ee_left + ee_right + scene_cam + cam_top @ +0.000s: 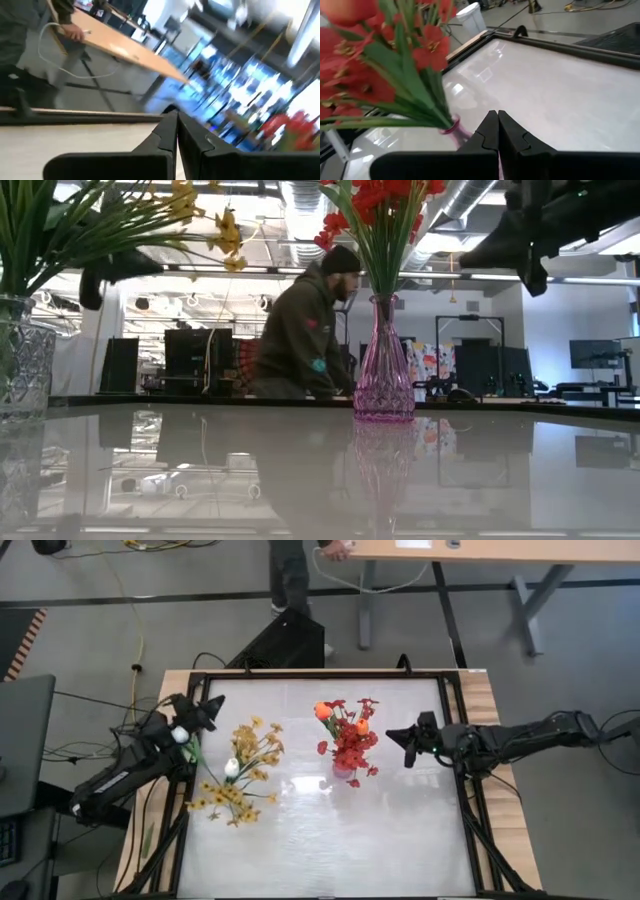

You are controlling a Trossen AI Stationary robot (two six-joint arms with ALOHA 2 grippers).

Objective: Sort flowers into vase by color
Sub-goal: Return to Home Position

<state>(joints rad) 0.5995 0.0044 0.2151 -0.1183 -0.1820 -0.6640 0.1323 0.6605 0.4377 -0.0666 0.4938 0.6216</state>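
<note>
In the pink vase (383, 370), red flowers (350, 745)

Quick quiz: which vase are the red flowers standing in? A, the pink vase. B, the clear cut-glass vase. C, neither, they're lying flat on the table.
A: in the low view the red flowers rise on green stems out of the pink vase, while the clear vase holds the yellow flowers.
</note>
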